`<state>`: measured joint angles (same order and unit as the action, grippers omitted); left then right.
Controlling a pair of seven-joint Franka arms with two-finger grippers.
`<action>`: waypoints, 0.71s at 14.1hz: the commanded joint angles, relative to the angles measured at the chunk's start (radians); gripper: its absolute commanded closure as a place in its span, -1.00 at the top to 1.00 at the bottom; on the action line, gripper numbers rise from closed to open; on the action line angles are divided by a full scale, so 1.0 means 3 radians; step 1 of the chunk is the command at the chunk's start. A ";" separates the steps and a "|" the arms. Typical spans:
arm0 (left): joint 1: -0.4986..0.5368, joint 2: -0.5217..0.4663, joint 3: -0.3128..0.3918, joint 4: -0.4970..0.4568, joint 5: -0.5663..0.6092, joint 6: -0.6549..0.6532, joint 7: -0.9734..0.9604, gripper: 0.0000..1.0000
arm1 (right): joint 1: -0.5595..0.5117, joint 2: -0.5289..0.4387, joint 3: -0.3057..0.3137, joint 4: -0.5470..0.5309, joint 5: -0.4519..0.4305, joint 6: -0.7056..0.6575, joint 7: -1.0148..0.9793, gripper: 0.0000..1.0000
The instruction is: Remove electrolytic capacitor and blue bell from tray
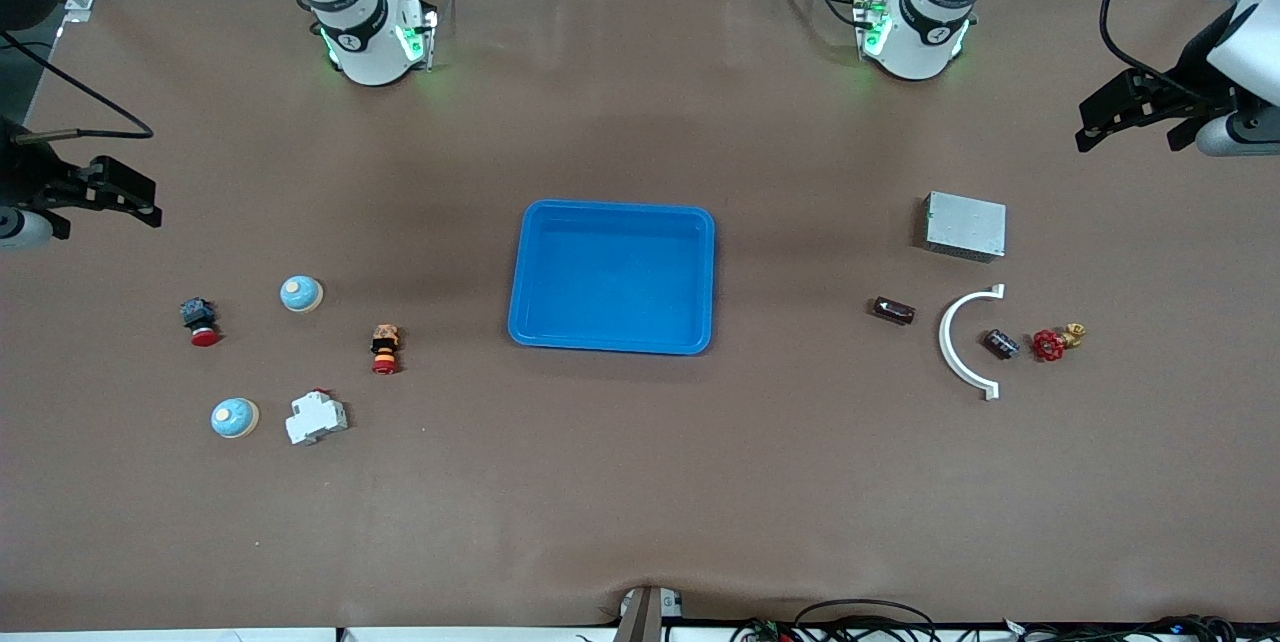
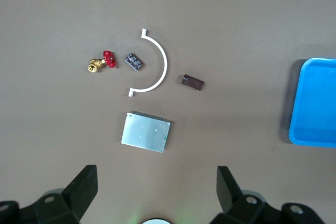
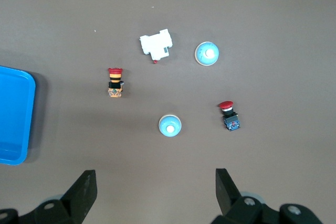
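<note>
Two blue dome bells [image 1: 301,294] [image 1: 235,417] sit toward the right arm's end; in the right wrist view they show as one [image 3: 170,125] and another [image 3: 207,53]. A small black capacitor [image 1: 1001,343] [image 2: 134,61] lies inside a white arc, toward the left arm's end. A brown cylinder part [image 1: 893,310] [image 2: 192,82] lies beside the arc. The blue tray [image 1: 612,277] is empty at the table's middle. My right gripper [image 1: 145,197] [image 3: 156,190] is open and empty, up over the table's edge. My left gripper [image 1: 1085,127] [image 2: 156,187] is open and empty, up over its own end.
A white breaker [image 1: 316,418] and two red push buttons [image 1: 386,349] [image 1: 200,322] lie near the bells. A white arc [image 1: 950,342], a red-handled brass valve [image 1: 1056,341] and a metal box [image 1: 965,226] lie near the capacitor.
</note>
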<state>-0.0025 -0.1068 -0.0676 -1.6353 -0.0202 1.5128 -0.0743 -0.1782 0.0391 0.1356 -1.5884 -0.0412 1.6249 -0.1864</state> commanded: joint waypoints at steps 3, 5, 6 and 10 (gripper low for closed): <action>0.0003 -0.0002 -0.0010 0.0067 0.0042 -0.0093 0.0023 1.00 | 0.0608 0.0049 -0.0650 0.0099 -0.0021 -0.0032 -0.0033 1.00; 0.0003 -0.0002 -0.0020 0.0067 0.0042 -0.0119 0.0018 1.00 | 0.0783 0.0044 -0.0809 0.0099 -0.0026 -0.0032 -0.0033 1.00; 0.0008 -0.0002 -0.0030 0.0072 0.0042 -0.0119 0.0018 1.00 | 0.0819 0.0049 -0.0855 0.0099 -0.0021 -0.0032 -0.0033 1.00; 0.0003 0.0003 -0.0035 0.0072 0.0042 -0.0114 0.0007 1.00 | 0.0804 0.0044 -0.0856 0.0105 -0.0001 -0.0037 -0.0033 1.00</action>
<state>-0.0027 -0.1068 -0.0727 -1.6313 -0.0202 1.4983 -0.0743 0.0511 0.0391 -0.1035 -1.5827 -0.0412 1.6249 -0.1905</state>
